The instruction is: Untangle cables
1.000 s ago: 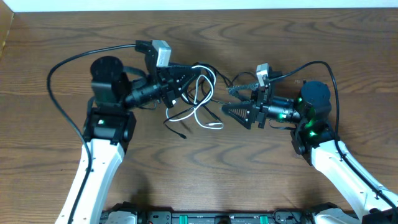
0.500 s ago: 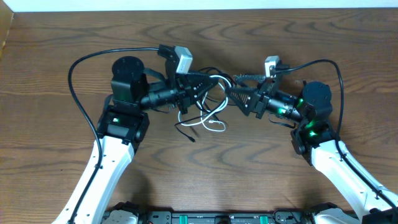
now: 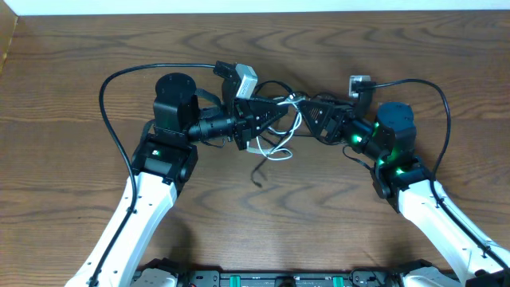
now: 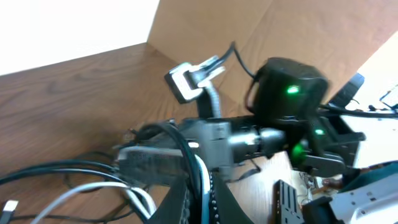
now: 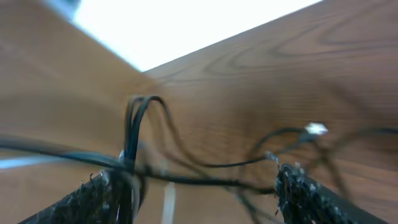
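Left end effector point(image 3: 275, 114) is clamped shut on the cables point(image 3: 275, 151), holding the black-and-white bunch mid-tabletop point(image 3: 80, 48), a bit toward the far side. Loops spill out on the near side, with one black end pointing at the near edge. Right end effector point(image 3: 311, 114) sits right against the same bunch, jaws spread wide. In the right wrist view, black strands cross between its fingers point(image 5: 93, 196), with a small white plug point(image 5: 316, 129) off to the right.
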`<action>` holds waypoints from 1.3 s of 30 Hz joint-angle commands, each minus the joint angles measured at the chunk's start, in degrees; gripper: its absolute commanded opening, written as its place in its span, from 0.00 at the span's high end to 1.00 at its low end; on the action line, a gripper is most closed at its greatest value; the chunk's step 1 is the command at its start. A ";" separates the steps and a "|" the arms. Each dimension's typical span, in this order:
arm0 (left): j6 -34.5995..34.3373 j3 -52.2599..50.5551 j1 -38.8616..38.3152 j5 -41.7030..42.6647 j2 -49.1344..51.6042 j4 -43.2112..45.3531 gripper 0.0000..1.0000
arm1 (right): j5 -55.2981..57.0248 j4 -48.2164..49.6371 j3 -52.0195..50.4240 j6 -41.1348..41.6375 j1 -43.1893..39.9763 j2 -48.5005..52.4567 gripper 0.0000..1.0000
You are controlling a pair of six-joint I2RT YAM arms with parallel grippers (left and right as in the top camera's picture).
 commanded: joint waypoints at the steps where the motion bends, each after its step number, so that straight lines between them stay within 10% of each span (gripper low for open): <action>1: 0.96 0.87 -0.17 4.59 -1.36 1.05 0.92 | 10.51 -1.25 -0.13 -3.06 -0.28 0.66 0.26; 23: 0.98 0.87 0.00 3.63 -3.26 2.99 0.93 | 13.20 -9.14 -0.13 -7.58 -2.21 0.66 0.23; 39: -1.90 0.87 0.00 -20.96 -3.26 -0.96 0.93 | -8.39 -10.14 -0.13 -8.98 -2.21 0.66 0.30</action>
